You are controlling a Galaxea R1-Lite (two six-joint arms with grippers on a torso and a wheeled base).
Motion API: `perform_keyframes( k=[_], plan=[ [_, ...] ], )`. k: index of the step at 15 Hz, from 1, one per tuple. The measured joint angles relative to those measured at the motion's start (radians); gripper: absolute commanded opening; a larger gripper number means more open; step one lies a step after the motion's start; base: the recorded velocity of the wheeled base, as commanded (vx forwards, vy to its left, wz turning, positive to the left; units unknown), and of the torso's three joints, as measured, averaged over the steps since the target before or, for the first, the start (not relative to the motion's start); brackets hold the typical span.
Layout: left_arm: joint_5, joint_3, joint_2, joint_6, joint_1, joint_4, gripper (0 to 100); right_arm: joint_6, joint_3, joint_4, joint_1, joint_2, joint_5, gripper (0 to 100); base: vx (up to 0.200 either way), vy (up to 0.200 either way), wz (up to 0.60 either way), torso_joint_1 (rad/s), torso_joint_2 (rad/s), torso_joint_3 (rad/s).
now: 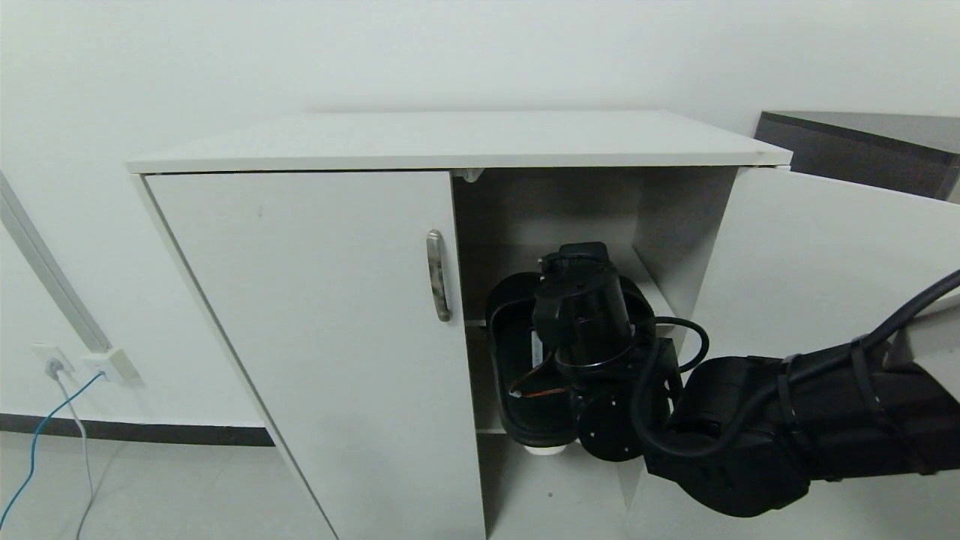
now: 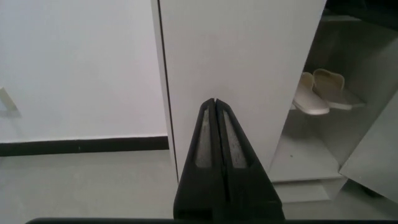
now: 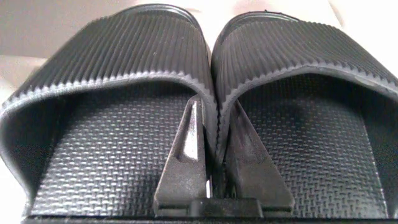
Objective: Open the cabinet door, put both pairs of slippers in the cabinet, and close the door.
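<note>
The white cabinet has its left door closed and its right door swung wide. In the opening, my right arm holds a pair of black ribbed slippers side by side, just above the middle shelf. My right gripper is shut on the two touching inner edges of the black slippers. A pale beige pair lies on a shelf inside the cabinet. My left gripper is shut on nothing, low in front of the closed left door.
A metal handle sits on the left door's inner edge. A wall socket with cables is low on the left wall. A dark piece of furniture stands behind the open door. Grey floor lies left of the cabinet.
</note>
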Motion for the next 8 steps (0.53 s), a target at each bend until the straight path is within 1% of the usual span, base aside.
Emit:
perform_keyframes(
  k=[2, 4, 8],
  plan=[
    [0.000, 0.000, 0.000, 0.000, 0.000, 0.000, 0, -0.003, -0.005, 0.001, -0.007, 0.002, 0.009, 0, 0.000, 0.000, 0.00, 0.000, 0.00, 0.000],
    [0.000, 0.000, 0.000, 0.000, 0.000, 0.000, 0, -0.015, -0.028, 0.003, -0.021, 0.012, 0.053, 0, 0.000, 0.000, 0.00, 0.000, 0.00, 0.000],
    [0.000, 0.000, 0.000, -0.001, 0.000, -0.001, 0, -0.020, -0.125, 0.024, -0.067, 0.060, 0.087, 0, 0.000, 0.000, 0.00, 0.000, 0.00, 0.000]
  ],
)
